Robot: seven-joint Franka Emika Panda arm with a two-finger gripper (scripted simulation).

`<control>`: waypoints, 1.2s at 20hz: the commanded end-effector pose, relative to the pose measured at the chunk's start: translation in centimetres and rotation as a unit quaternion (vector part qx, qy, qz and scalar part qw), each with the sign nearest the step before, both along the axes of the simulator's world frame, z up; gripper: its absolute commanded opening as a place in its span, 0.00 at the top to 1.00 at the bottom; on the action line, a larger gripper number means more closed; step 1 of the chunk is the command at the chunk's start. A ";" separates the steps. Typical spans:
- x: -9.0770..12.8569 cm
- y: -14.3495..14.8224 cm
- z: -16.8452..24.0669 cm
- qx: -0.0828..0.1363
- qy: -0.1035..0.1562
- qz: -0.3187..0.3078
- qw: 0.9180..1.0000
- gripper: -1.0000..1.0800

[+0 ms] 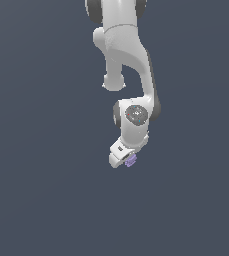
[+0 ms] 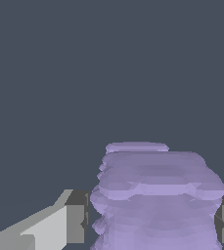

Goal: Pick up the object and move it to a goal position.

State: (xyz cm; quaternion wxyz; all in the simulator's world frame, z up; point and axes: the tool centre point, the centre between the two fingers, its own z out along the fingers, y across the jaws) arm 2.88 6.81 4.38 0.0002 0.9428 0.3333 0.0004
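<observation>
The object (image 1: 131, 161) is a tiny lavender-purple, ridged, lumpy piece at the tip of the white arm, in the middle of the exterior view. My gripper (image 1: 125, 161) points down and its fingers are mostly hidden behind the hand there. In the wrist view the object (image 2: 155, 195) fills the gap between the two grey fingers (image 2: 76, 222) and touches both pads. My gripper (image 2: 152, 222) is shut on the object. Whether the object rests on the surface or hangs above it cannot be told.
A plain dark blue-grey surface (image 1: 46, 190) fills both views around the arm. The white arm (image 1: 128, 50) comes down from the top of the exterior view. No other objects or edges show.
</observation>
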 end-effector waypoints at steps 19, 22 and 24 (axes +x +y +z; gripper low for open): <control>1.7 -0.1 8.2 0.000 0.000 0.000 1.000 1.00; 2.4 -0.1 11.3 0.000 0.000 0.001 1.000 1.00; 2.9 -0.1 13.4 0.001 0.000 0.001 1.000 1.00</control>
